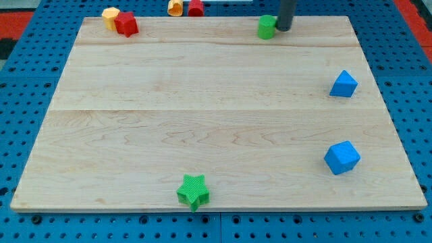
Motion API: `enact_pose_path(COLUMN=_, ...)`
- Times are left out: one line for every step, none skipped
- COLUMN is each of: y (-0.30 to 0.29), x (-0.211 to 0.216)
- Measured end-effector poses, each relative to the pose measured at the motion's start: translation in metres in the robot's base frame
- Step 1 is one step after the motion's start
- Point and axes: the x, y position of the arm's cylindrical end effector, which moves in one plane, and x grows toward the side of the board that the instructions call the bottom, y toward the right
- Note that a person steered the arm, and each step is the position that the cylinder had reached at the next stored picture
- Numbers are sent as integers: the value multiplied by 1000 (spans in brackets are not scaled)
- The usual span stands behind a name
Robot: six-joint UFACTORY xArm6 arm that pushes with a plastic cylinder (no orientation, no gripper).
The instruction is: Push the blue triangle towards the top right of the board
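Observation:
The blue triangle (pixel 343 84) lies near the board's right edge, in the upper half. My tip (pixel 283 29) is at the view's top, right of centre, touching the right side of a small green block (pixel 267 27). The tip is well up and to the left of the blue triangle, apart from it. A blue hexagon-like block (pixel 342 157) lies lower on the right side.
A red block (pixel 126 24) and a yellow block (pixel 110 15) sit at the top left corner. An orange block (pixel 175 7) and a red block (pixel 196 7) lie just off the top edge. A green star (pixel 193 191) is near the bottom edge. The wooden board (pixel 202 115) rests on a blue pegboard.

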Motion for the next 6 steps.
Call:
enact_pose_path(y=57, x=11)
enact_pose_path(y=141, x=22)
enact_pose_path(y=169, x=70)
enact_pose_path(y=189, x=129)
enact_pose_path(y=185, x=214)
enact_pose_path(y=165, x=224)
